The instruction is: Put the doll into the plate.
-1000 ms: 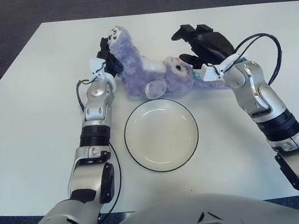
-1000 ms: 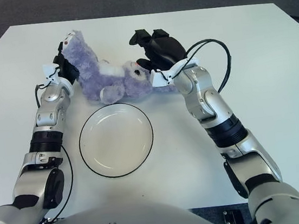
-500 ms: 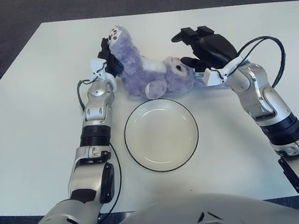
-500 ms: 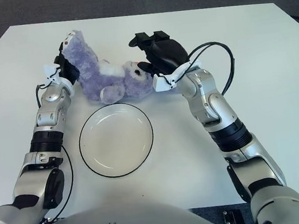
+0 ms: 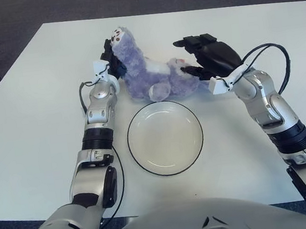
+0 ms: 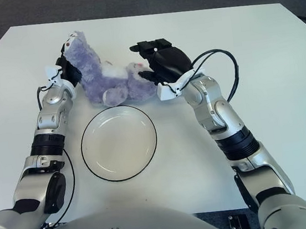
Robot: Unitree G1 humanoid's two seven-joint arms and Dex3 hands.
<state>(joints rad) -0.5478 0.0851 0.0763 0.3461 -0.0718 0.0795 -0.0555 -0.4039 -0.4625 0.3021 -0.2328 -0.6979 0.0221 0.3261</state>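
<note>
Doll (image 5: 151, 75) lies left-right, just beyond your plate (image 5: 165, 137). Your left hand (image 5: 112, 61) is half open at its left end; your right hand (image 5: 205, 58) hovers spread over its head.

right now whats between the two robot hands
The purple plush doll lies between the left robot hand and right robot hand, clearest in the left eye view.

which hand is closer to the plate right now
Roughly equal, the right perhaps slightly nearer. The left hand is at the purple doll's raised leg, up and left of the plate. The right hand is spread by the doll's head, up and right of it.
</note>
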